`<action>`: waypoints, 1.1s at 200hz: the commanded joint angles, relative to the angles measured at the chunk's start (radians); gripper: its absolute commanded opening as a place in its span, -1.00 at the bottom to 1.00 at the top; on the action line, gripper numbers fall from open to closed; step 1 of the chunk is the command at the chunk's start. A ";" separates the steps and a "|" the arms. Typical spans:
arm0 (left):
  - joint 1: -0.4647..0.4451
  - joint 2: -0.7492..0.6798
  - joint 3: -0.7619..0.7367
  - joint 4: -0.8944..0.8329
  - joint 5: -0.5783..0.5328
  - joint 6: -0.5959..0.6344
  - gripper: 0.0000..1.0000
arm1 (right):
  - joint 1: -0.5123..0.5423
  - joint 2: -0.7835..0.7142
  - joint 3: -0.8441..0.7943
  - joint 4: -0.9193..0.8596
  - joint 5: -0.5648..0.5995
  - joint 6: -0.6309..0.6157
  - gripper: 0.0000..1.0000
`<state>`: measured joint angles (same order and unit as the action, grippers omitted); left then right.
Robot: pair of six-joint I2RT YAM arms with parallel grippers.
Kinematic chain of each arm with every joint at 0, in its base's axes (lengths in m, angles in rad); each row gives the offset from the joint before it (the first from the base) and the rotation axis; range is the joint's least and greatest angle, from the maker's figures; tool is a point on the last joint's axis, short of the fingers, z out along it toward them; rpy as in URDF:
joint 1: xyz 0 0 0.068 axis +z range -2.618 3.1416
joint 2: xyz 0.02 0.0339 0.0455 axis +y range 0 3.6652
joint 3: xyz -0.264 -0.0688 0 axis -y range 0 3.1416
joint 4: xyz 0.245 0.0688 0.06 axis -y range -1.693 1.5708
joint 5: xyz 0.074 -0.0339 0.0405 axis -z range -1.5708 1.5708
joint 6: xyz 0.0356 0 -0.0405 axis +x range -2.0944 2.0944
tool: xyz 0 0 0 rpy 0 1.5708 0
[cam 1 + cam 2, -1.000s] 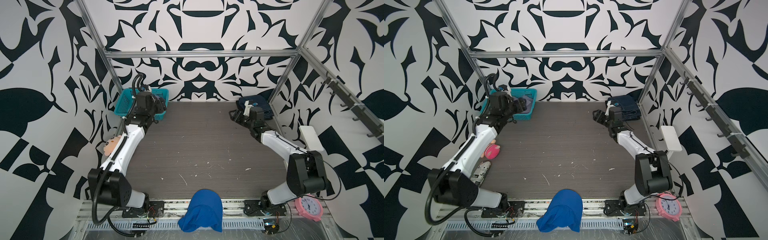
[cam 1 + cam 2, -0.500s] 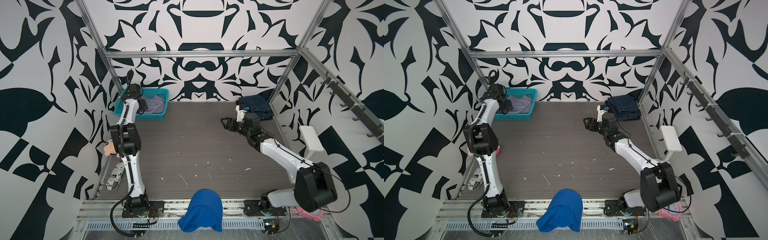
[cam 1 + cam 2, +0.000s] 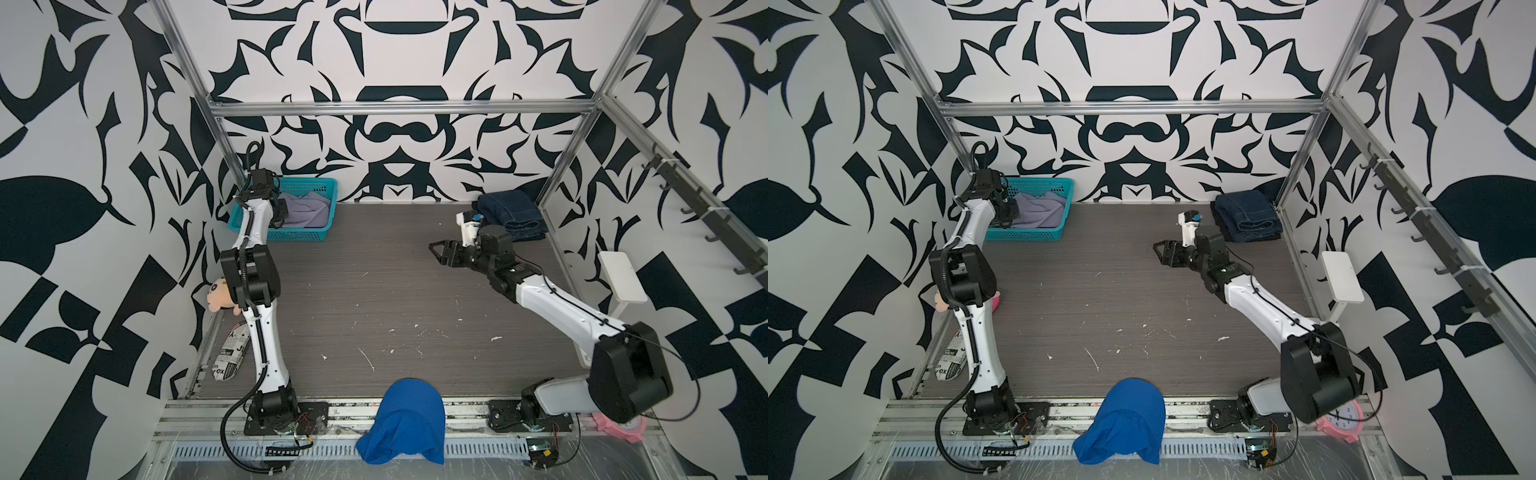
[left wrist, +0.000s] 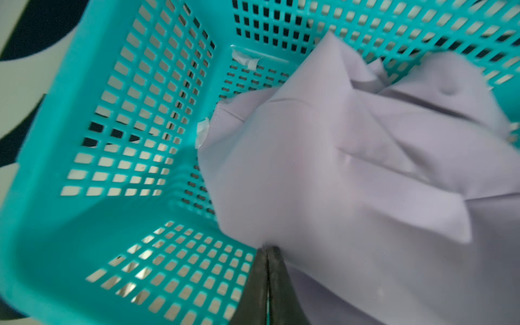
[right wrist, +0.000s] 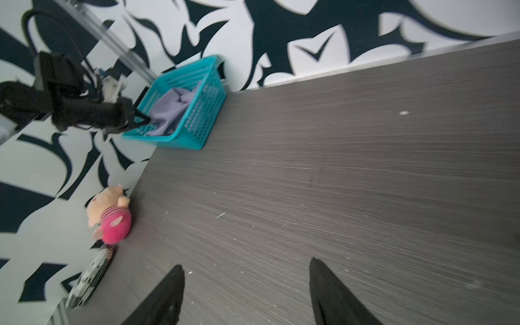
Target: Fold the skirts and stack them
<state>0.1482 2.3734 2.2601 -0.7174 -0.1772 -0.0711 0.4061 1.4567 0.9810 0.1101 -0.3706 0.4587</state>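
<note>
L arm [image 3: 255,226] reaching fwd, L gripper [image 4: 267,250] closed; R arm [image 3: 557,301] low, R gripper [image 5: 246,264] spread.

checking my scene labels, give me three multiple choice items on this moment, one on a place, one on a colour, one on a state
1. Where is the lavender skirt?
A. in the teal basket
B. spread flat mid-table
C. held up in the air

2. What colour is the folded skirt in the far right corner of the table?
A. black
B. dark blue denim
C. pink

3. How is the right end effector?
A. shut on the folded skirt
B. open, holding nothing
C. shut, holding nothing

Answers:
1 A: in both top views its crumpled folds lie within the basket's walls.
2 B: the cloth is dark blue with stitched seams showing.
3 B: in the right wrist view its jaws stand apart over bare table.
</note>
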 commanded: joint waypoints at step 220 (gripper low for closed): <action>0.038 0.146 0.234 -0.058 0.239 0.012 0.43 | 0.254 0.639 0.655 0.164 -0.228 0.142 0.43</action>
<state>0.1898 2.4508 2.4062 -0.7132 0.0128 -0.0566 0.6563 2.1605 1.6558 0.1635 -0.5663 0.5579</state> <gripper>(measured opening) 0.822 0.711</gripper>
